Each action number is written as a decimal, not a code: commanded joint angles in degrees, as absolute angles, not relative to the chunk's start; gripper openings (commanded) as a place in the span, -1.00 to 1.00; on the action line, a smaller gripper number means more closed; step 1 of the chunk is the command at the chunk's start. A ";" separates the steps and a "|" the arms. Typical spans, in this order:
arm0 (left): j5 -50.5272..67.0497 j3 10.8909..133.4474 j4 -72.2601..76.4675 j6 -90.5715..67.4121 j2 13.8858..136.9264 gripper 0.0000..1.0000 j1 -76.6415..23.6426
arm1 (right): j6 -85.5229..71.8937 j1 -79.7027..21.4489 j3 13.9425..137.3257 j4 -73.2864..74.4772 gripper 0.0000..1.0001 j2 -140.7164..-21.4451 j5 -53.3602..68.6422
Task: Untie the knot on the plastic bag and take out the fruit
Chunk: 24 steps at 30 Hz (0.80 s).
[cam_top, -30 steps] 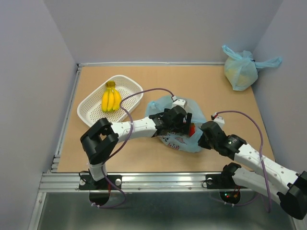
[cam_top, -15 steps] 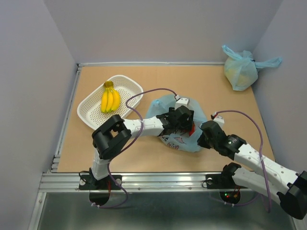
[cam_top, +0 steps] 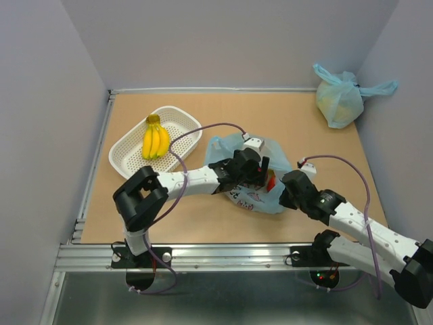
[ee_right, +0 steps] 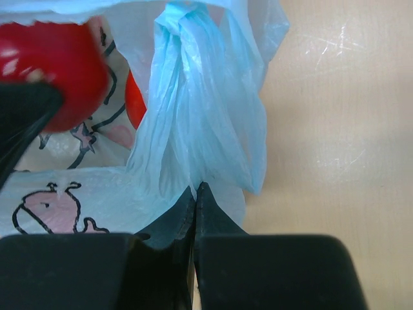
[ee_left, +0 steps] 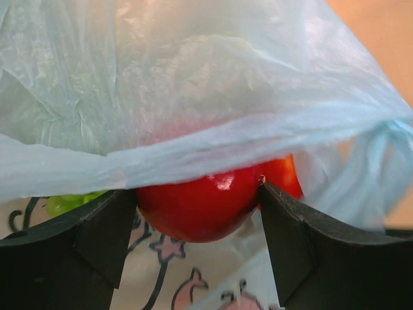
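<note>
The printed light blue plastic bag (cam_top: 247,193) lies mid-table with its mouth open. My left gripper (cam_top: 264,175) reaches into the mouth. In the left wrist view the left gripper (ee_left: 197,194) has both fingers pressed on the sides of a red apple (ee_left: 200,206), under a fold of the bag (ee_left: 193,84). Green grapes (ee_left: 64,203) and an orange-red piece (ee_left: 287,177) lie beside the apple. My right gripper (cam_top: 285,193) is at the bag's right edge. In the right wrist view it (ee_right: 195,187) is shut on a twisted handle strip (ee_right: 193,116). I see a tied knot on the bag in the back right corner.
A white basket (cam_top: 183,120) with a yellow banana bunch (cam_top: 155,139) stands at the back left. A plain light blue tied bag (cam_top: 340,100) sits in the back right corner by the wall. Grey walls close in the table on three sides.
My left arm's elbow swung right, then back left, while its gripper stayed in the bag's mouth. The red apple shows a little more. The right arm has held still.
</note>
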State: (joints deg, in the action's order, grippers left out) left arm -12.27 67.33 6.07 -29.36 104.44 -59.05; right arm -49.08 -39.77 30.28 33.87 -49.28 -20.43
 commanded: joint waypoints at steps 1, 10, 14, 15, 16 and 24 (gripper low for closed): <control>-6.25 66.01 5.02 -20.77 94.76 -1.00 -58.97 | -47.90 -39.73 32.96 31.82 -0.99 -49.74 -25.57; 15.44 62.14 4.30 -13.01 77.10 -1.00 -53.54 | -47.64 -39.73 34.10 31.90 -0.99 -52.73 -26.98; 18.90 62.84 4.22 -15.11 73.57 -1.00 -44.93 | -47.64 -39.73 34.36 31.90 -0.99 -52.74 -26.98; 18.20 62.67 4.04 -15.55 72.00 -1.00 -42.91 | -47.72 -39.73 34.45 31.82 -0.99 -52.56 -26.98; 14.80 62.23 3.78 -16.25 71.29 -1.00 -38.54 | -47.64 -39.73 34.45 31.90 -0.99 -52.47 -26.90; -1.21 60.21 1.75 -25.57 70.92 -1.00 -17.24 | -47.55 -39.73 33.58 31.82 -0.99 -49.93 -25.84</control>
State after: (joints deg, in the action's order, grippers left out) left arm 5.50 62.02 1.43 -20.80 71.05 -22.87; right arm -47.79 -39.77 30.72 33.82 -51.59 -24.71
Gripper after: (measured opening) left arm 0.822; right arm 0.012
